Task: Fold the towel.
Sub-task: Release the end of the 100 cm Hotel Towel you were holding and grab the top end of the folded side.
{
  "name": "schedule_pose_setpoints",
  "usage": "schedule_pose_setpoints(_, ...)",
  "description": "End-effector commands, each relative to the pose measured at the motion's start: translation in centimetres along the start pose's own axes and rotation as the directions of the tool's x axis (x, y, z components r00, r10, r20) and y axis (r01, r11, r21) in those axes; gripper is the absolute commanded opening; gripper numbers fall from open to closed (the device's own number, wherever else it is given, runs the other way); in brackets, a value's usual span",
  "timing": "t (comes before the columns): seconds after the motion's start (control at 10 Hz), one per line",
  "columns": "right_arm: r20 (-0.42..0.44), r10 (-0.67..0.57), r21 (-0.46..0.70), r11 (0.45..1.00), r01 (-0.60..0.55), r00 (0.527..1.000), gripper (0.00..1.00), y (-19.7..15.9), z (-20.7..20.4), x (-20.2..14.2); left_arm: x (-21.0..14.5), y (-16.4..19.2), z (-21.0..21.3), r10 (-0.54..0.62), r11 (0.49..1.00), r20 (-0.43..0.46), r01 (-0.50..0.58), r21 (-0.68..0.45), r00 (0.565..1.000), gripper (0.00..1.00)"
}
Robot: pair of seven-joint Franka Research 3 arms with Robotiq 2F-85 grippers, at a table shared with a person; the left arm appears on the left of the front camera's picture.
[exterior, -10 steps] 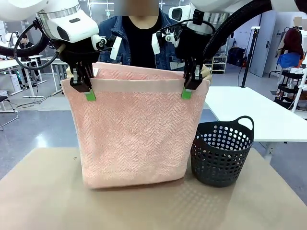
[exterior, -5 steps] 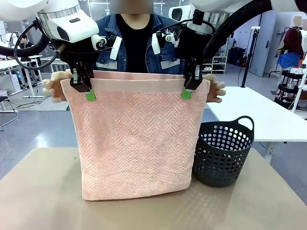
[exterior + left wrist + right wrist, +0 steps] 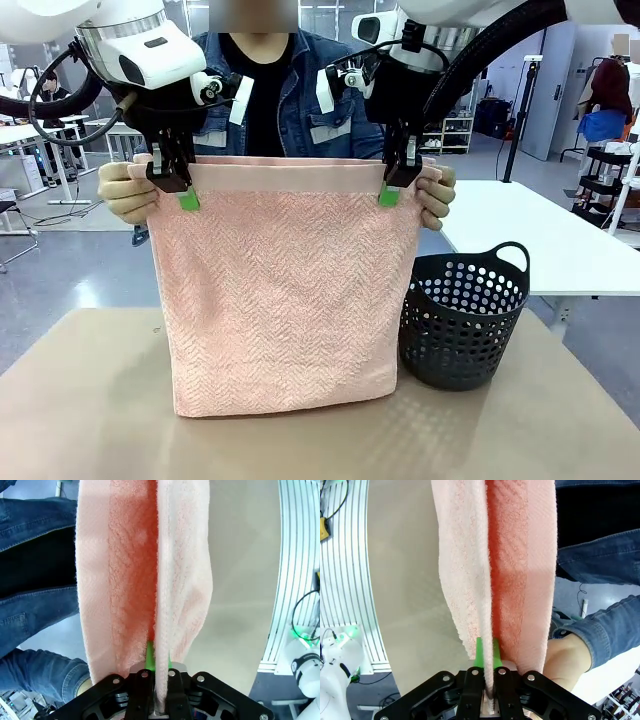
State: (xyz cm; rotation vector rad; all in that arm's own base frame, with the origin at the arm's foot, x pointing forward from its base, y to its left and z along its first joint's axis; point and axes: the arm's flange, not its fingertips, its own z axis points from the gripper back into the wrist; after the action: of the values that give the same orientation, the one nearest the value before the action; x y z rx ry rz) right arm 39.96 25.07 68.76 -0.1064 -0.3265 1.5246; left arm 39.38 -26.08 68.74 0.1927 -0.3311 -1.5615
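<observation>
The white tags [image 3: 241, 100] near the wrists are too small to read. The towel [image 3: 285, 300], pale pink terry with herringbone weave and a smooth hem band, hangs doubled down to the bench [image 3: 90, 400]; the left pincer [image 3: 183, 195] is clamped on its hem at 10 o'clock, the right pincer [image 3: 390, 192] at 2 o'clock, the person's hands [image 3: 125, 192] gripping the corners just outside them. A dark perforated plastic basket [image 3: 462, 320] stands just beside it at 4 o'clock.

We see the towel [image 3: 285, 300] hung between left gripper [image 3: 183, 190] and right gripper [image 3: 392, 185], over the table [image 3: 90, 400]; basket [image 3: 462, 320] just right.
</observation>
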Motion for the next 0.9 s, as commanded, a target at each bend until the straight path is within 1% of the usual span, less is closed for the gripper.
schedule_pose_setpoints(0.0, 0.001, 0.009, 0.005, 1.0, -0.009, 1.0, 0.0, 0.04, 0.18, -0.11, -0.23, 0.06, 0.12, -0.005, 1.0, -0.002, 0.005, 0.003, 1.0, 0.0)
schedule_pose_setpoints(0.6, 0.001, 0.009, 0.005, 1.0, -0.009, 1.0, 0.0, 0.04, 0.18, -0.11, -0.23, 0.06, 0.12, -0.005, 1.0, -0.002, 0.005, 0.003, 1.0, 0.0)
schedule_pose_setpoints(0.7, 0.0, 0.0, 0.0, 1.0, 0.0, 1.0, 0.03, -0.01, 0.0, -0.01, 0.0, 0.0, 0.0, 0.0, 1.0, 0.0, 0.0, 0.0, 1.0, 0.03)
schedule_pose_setpoints(0.8, 0.009, 0.006, 0.006, 1.0, -0.006, 1.0, 0.19, -0.01, -0.05, -0.21, -0.09, -0.09, -0.11, -0.024, 1.0, 0.003, 0.024, -0.01, 1.0, 0.09)
